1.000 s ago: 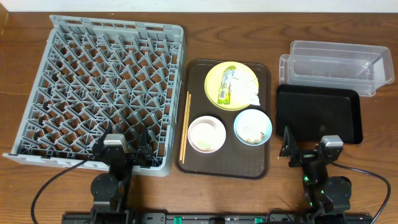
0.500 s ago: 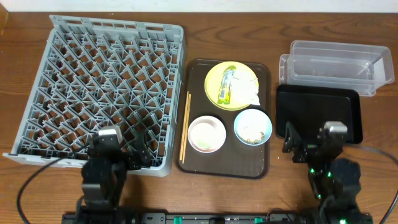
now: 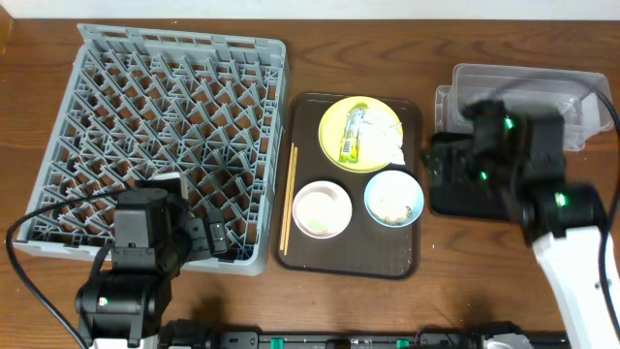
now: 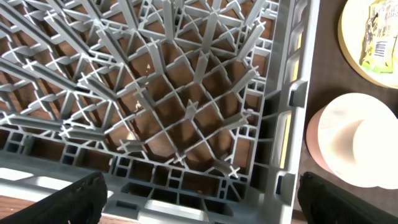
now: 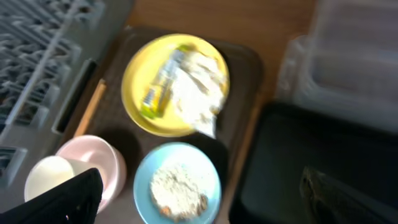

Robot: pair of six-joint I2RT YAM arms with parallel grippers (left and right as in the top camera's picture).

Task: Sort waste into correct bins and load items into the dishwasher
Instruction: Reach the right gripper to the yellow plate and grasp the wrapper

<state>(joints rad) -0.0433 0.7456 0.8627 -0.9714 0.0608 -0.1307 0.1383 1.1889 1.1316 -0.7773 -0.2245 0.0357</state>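
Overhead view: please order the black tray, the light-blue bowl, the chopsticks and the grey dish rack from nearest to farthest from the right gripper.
1. Black tray, directly under the right gripper.
2. Light-blue bowl, on the right side of the brown serving tray.
3. Chopsticks, along that tray's left edge.
4. Grey dish rack, far left.

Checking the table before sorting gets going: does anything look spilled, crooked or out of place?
Nothing is spilled or broken. Only the grey dish rack sits slightly crooked against the table edge. The crumbs sit inside the light-blue bowl, and the wrapper and napkin lie on the yellow plate.
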